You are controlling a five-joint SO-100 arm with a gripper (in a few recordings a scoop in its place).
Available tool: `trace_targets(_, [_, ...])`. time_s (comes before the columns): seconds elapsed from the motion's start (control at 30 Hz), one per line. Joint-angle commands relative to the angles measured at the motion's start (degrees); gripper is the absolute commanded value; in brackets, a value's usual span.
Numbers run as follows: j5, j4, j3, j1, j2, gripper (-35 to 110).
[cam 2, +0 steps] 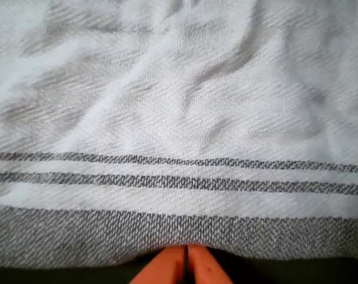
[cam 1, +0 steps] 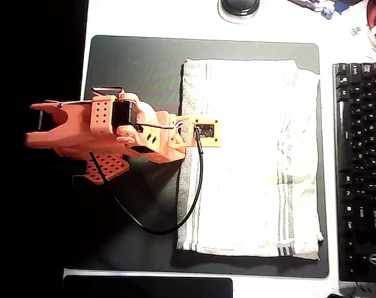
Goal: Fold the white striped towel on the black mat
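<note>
Mat (cam 1: 138, 68) covers the white desk, the towel (cam 1: 256, 155) flat on its right half, a keyboard (cam 1: 360, 167) right of it; gripper (cam 2: 186, 260) at the towel's left edge, jaws together

Top-down overhead; wrist close above towel (cam 2: 179, 118)

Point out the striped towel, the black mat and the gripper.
white striped towel (cam 1: 256, 143), overhead view, bare middle.
black mat (cam 1: 138, 62), overhead view, bare upper-left area.
gripper, wrist view, the orange fingertips.
</note>
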Motion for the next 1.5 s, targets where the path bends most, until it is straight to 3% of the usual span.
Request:
trace_targets(0.0, [4.83, 0.18, 1.32, -1.14, 1.32, 0])
trace_targets(0.57, [1.49, 0.35, 1.14, -1.05, 1.32, 0])
trace_targets(0.93, [0.70, 0.97, -8.61, -5.01, -2.99, 0])
trace_targets(1.33, [-8.26, -2.81, -23.20, -15.12, -29.00, 0])
trace_targets(1.47, [-3.60, -4.75, -33.22, -21.36, -41.84, 0])
